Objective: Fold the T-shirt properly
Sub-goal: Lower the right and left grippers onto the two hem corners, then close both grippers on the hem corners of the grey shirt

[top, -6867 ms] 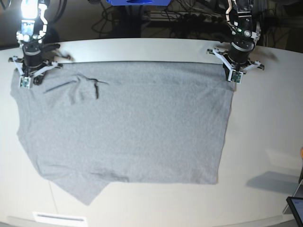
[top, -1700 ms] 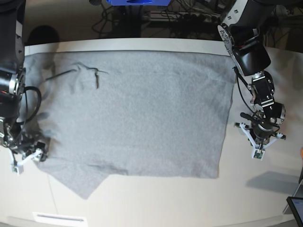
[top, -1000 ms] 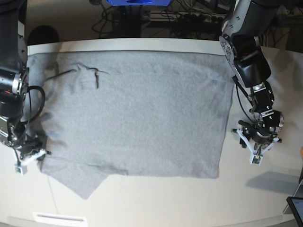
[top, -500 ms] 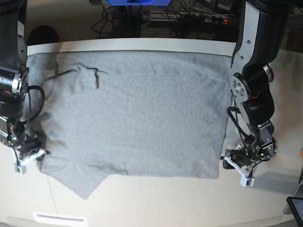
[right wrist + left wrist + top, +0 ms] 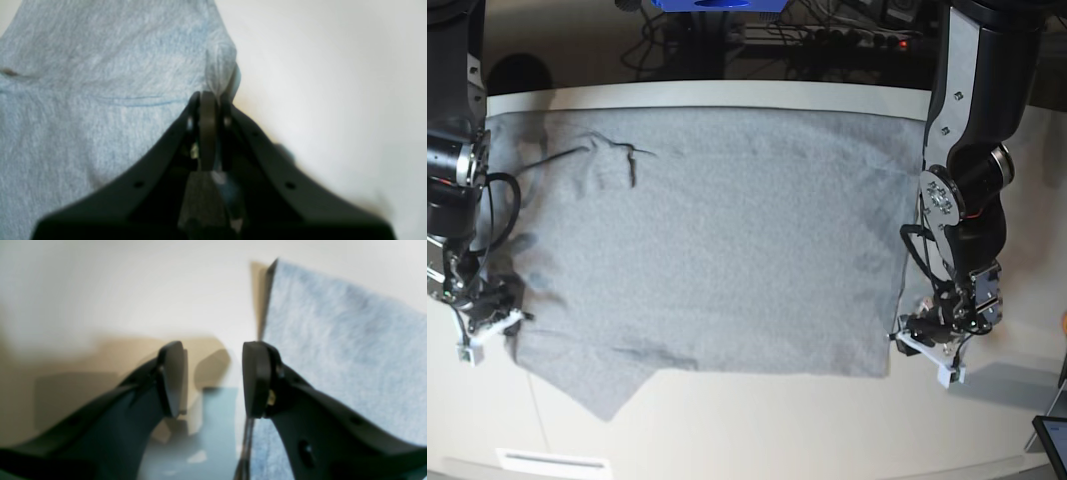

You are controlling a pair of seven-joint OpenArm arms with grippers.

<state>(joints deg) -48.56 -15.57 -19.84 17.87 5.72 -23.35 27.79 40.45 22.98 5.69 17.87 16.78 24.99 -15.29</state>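
Note:
The heather-grey T-shirt (image 5: 717, 240) lies spread flat on the white table (image 5: 777, 430), plain side up, with a sleeve poking out at the front left. My right gripper (image 5: 492, 330) sits at the shirt's left edge. In the right wrist view it (image 5: 208, 100) is shut, with a pinch of shirt fabric (image 5: 220, 66) bunched up at its tips. My left gripper (image 5: 924, 352) is at the shirt's front right corner. In the left wrist view it (image 5: 213, 380) is open and low over the table. One finger (image 5: 255, 380) is over the shirt's edge (image 5: 333, 340), the other (image 5: 171, 380) over bare table.
A dark device corner (image 5: 1052, 440) shows at the front right edge. A white strip (image 5: 552, 460) lies at the front left. Cables (image 5: 827, 40) and a blue object (image 5: 717, 5) sit behind the table's far edge.
Both arms have come from the shirt's far corners to its near side. In the last second the left gripper moved down and in, to the shirt's front right corner. The right gripper stayed put.

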